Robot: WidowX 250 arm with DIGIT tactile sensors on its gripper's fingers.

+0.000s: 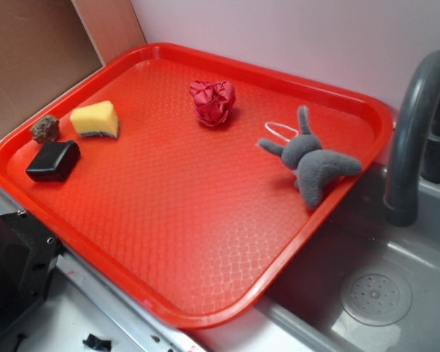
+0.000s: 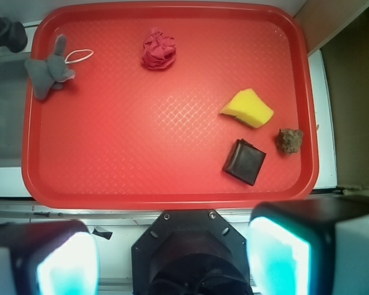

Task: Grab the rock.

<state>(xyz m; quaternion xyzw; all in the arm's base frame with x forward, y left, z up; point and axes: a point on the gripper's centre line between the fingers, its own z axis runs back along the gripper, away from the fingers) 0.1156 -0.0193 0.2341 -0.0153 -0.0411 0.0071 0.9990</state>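
Red tray [image 1: 205, 242] beside a grey sink [image 1: 396, 293] with dark faucet [image 1: 418, 125]. Near left rim: small lumpy rock [image 1: 45, 128], just beside yellow sponge wedge [image 1: 95, 119], glossy black block [image 1: 53, 161] in front. Further right: red crumpled heart [image 1: 213, 102], grey plush toy [image 1: 312, 161].

On the tray [image 1: 169, 308], the rock [image 1: 45, 128] sits just beside the sponge wedge [image 1: 95, 119]; block [image 1: 53, 161] near both; plush [image 1: 312, 161] well apart.
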